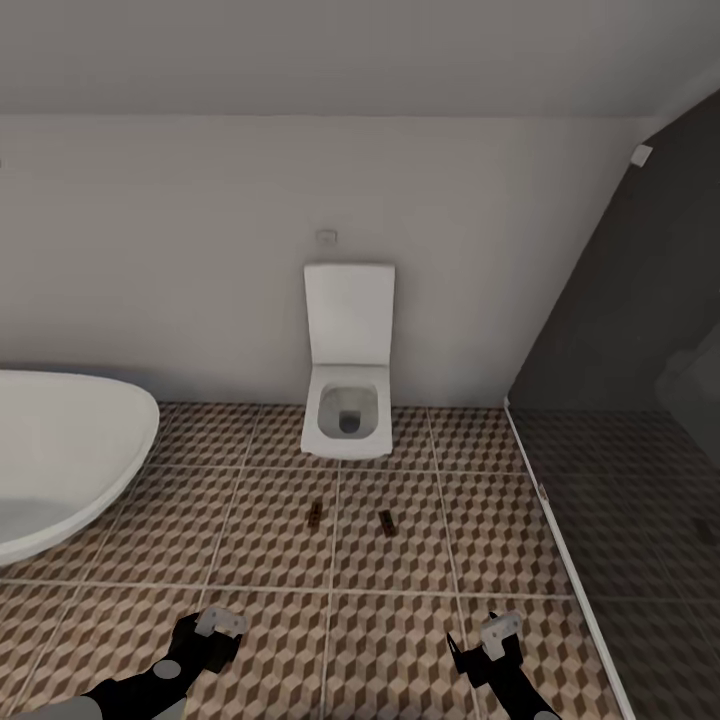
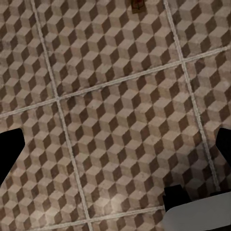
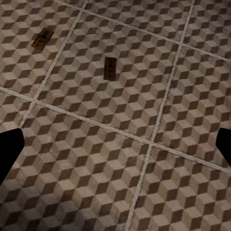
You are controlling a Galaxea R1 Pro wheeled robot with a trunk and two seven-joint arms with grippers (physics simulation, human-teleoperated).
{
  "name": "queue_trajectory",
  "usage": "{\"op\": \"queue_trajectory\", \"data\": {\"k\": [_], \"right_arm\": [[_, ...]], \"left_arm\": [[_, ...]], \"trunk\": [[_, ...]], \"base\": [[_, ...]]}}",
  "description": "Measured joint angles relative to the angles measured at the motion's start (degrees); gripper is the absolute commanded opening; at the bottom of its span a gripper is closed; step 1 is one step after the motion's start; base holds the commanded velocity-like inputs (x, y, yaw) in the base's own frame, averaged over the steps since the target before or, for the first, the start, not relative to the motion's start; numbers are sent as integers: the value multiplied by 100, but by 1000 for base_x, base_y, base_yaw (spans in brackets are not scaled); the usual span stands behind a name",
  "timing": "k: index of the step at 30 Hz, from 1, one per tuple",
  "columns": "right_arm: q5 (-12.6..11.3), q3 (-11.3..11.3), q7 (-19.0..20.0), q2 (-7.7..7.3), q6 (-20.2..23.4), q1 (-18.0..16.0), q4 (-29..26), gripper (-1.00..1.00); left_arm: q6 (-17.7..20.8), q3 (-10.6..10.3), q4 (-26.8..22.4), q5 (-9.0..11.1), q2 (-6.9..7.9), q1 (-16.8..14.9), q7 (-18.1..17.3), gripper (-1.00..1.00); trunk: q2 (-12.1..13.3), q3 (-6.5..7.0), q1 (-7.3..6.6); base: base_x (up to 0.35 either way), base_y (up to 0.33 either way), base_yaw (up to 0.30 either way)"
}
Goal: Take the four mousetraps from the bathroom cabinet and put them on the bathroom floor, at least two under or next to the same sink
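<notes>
Two mousetraps lie flat on the cube-patterned bathroom floor [image 1: 270, 540] in front of the toilet, one on the left [image 1: 315, 514] and one on the right [image 1: 386, 519]. The right wrist view has both, the nearer trap [image 3: 110, 68] and the farther one [image 3: 42, 39]. One trap [image 2: 138, 5] is cut by the edge of the left wrist view. My left gripper [image 1: 215, 628] and right gripper [image 1: 495, 636] hang low over the floor, short of the traps. Both are open and empty. The cabinet and the sink are out of view.
A square white toilet [image 1: 348, 390] stands against the back wall. The oval white bathtub [image 1: 60, 460] fills the left side. A dark glass shower partition [image 1: 620, 420] with a white floor rail closes the right side.
</notes>
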Motion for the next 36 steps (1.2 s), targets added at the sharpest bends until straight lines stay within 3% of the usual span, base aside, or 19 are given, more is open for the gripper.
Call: {"op": "queue_trajectory", "data": {"k": [36], "right_arm": [[0, 0, 0, 0, 0, 0, 1, 100]], "left_arm": [[0, 0, 0, 0, 0, 0, 0, 100]], "trunk": [[0, 326, 0]], "base": [[0, 0, 0]]}}
